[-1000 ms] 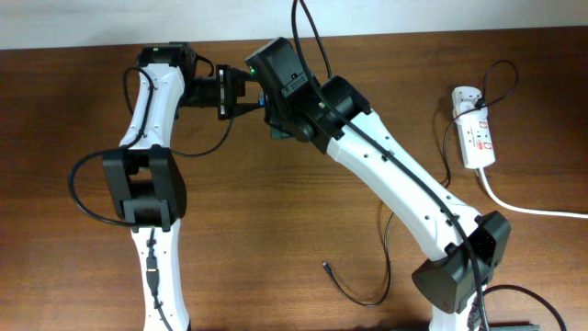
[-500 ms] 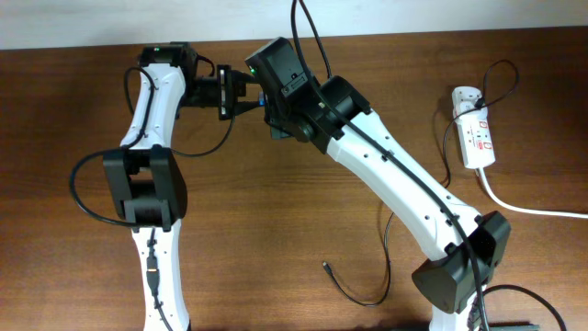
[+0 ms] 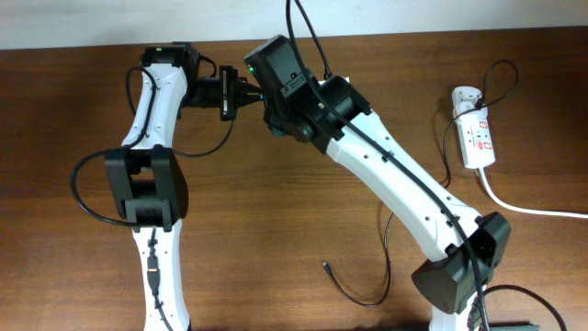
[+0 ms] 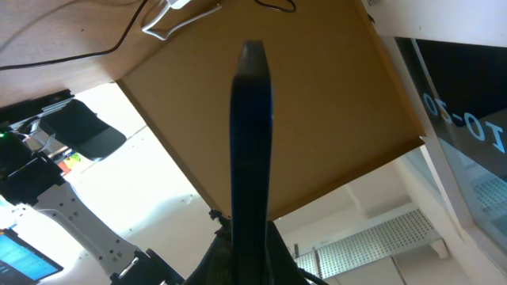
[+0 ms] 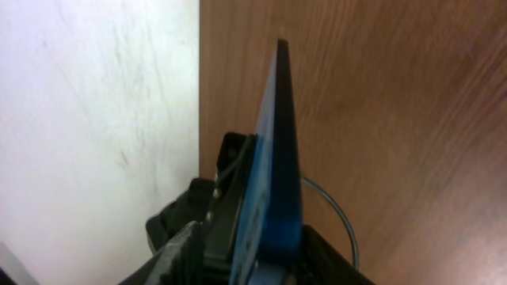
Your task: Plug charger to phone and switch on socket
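The phone (image 4: 250, 142) stands edge-on in the air over the far side of the table (image 3: 276, 211), between the 2 grippers. The left gripper (image 4: 250, 241) is clamped on one end. The right gripper (image 5: 261, 249) has a finger on each side, but I cannot tell if they press it. For a clean handover, the right arm should release fully and draw back straight, without twisting the phone. The charger (image 3: 325, 268) tip lies near the front, and the socket (image 3: 475, 138) is well apart at the right.

- The phone (image 4: 251, 134), slim with dark edges and a blue face, is seen edge-on, pinched in the left gripper (image 4: 249, 245).
- The socket (image 3: 475, 134), white with red marks, lies flat, well to that gripper's right.
- The charger (image 3: 354, 294), a thin black cable, is plugged into the socket, its other end lying loose.
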`<state>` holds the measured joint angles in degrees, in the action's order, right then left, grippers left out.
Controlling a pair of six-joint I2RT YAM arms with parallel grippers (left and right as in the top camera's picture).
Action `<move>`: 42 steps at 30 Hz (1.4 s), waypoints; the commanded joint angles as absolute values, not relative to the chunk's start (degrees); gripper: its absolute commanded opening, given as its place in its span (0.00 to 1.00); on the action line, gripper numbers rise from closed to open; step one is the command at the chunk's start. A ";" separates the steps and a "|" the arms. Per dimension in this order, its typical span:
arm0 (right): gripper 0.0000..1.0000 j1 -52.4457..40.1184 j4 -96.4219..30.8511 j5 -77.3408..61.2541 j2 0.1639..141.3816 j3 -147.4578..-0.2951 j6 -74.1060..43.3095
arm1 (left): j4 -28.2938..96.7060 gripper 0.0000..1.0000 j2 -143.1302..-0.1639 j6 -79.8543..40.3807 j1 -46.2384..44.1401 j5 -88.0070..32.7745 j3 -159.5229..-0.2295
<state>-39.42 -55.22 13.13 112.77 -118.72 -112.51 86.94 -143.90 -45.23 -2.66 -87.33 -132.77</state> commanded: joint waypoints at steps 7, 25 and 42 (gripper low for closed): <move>0.86 -31.22 -66.17 18.00 102.26 -120.22 -53.63 | 74.83 0.00 -143.65 -33.34 -2.46 -71.13 -133.75; 0.77 -31.64 -82.24 -7.99 99.15 -80.58 -22.72 | 78.94 0.00 -118.17 -18.63 -2.04 -7.01 -132.25; 0.42 -36.49 -50.85 -23.81 99.15 -51.33 -26.39 | 79.35 0.00 -118.17 -18.63 -2.09 -7.11 -132.25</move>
<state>-36.25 -51.72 -23.07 99.33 -52.21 -26.81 79.55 -118.08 -17.87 -2.26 -7.03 -132.09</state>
